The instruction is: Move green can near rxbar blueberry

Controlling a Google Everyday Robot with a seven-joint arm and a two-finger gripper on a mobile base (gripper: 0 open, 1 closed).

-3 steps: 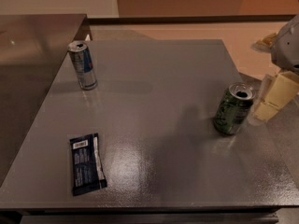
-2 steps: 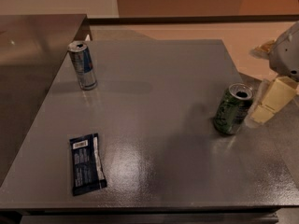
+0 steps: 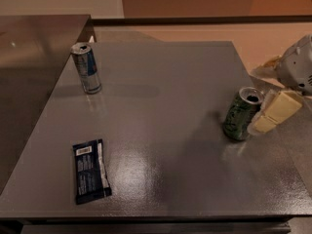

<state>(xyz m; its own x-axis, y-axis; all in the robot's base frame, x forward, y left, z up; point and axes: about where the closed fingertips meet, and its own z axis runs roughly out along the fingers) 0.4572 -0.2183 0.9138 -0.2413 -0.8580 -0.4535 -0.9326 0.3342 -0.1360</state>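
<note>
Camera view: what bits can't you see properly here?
Camera view only:
- gripper, at the right edge beside the green can: its arm is cut off by the frame.
- green can: right side hidden by the gripper; markings blurred.
- rxbar blueberry: text too small to read.
- blue-and-silver can: label blurred.

At the right edge of the frame, the end effector (image 3: 260, 92) has a rounded white casing with small dark dots and two blocky, pale-yellow fingers (image 3: 277, 110) set apart.
</note>
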